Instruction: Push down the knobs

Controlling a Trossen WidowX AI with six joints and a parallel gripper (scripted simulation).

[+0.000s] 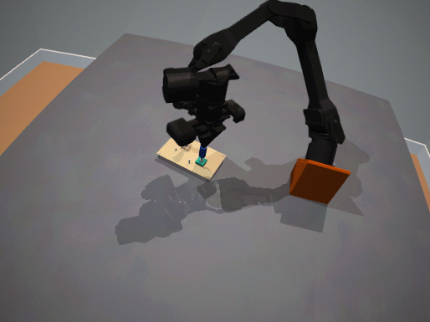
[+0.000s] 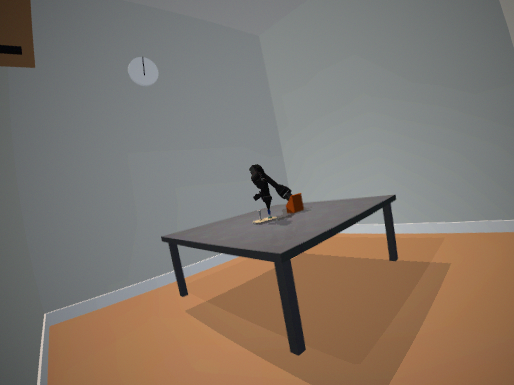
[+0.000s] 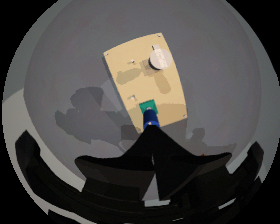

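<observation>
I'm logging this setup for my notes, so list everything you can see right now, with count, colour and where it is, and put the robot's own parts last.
Circuit board: one, pale tan, lying on the table below the gripper.
Blue knob: one, blue, upright over a green potentiometer near the board's right end, right under the fingertips.
White knob: one, white and round, on the far part of the board in the wrist view.
Table: one, dark grey top, dark legs, mid-room.
Wall clock: one, pale disc, on the left wall.
Floor: orange-brown.
Arm base: one, orange block, on the table right of the board.
Arm: one, black, arching over from the base.
Gripper: one, black, shut, tip at the top of the blue knob.
</observation>
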